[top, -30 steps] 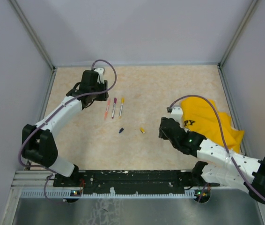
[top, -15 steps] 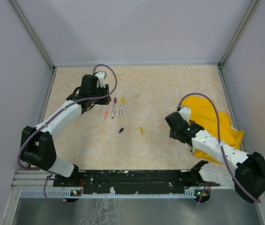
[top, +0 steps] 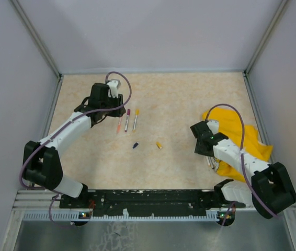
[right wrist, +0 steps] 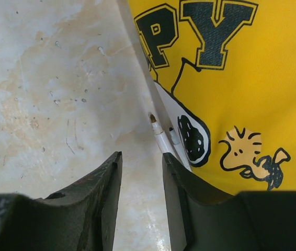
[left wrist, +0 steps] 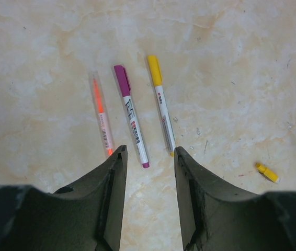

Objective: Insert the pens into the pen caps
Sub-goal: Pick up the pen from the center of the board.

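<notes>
Here, nearest the bases, the right gripper [right wrist: 141, 157] hangs low over the beige table [right wrist: 43, 78] at the edge of the yellow cloth [right wrist: 242, 78], its jaws partly apart and gripping nothing. Just ahead of them we see a white pen [right wrist: 160, 136] lying along the cloth's hem. Its long axis slants up and leftward in the wrist view, with the bare dark nib pointing away from the wrist. A second barrel [right wrist: 174, 137] lies just beside it, mostly hidden. Farther out, at mid-table, a dark blue cap [top: 135, 145] and a yellow cap [top: 159, 145] lie loose, apart from each other. Beyond them three pens lie side by side, nearly parallel, with long axes running near to far: the orange-pink pen [left wrist: 102, 117] leftmost, then the purple-capped pen [left wrist: 132, 123], then the yellow-capped pen [left wrist: 161, 107], the two caps at the far ends. Over their near ends we find the left gripper [left wrist: 149, 151], jaws partly apart and empty.
</notes>
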{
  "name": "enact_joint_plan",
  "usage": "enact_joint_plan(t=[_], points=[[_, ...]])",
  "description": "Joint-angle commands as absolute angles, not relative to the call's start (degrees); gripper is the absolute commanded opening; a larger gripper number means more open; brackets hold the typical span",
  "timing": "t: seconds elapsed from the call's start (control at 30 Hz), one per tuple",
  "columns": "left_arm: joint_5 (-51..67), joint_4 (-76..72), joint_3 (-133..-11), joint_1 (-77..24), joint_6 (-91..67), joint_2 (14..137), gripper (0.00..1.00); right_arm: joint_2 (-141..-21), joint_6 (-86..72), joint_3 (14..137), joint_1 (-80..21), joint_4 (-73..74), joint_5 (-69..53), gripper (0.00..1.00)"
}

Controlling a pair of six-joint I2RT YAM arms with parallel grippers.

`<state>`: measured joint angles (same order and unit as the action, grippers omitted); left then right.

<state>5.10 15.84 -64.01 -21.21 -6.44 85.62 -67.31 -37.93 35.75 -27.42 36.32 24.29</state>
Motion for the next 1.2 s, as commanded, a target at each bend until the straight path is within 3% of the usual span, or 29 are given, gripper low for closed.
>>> enact_joint_plan(t=[0.0,0.7,1.17], points=[[6.2,14.9,-64.8,-21.0,-5.5,84.7,0.46,-68.2,-35.8,36.3,-24.9,34.5,22.2,0.37],[7.4,15.2,-65.5,-21.0,-5.3,86.4,0.45,-74.3,-34.6,36.6,-20.9,34.8,21.0,0.35],[8.4,15.3,-66.2,-21.0,-5.3,87.2,0.44,-74.3,-34.6,36.1,-20.3,33.2,14.6,0.11]])
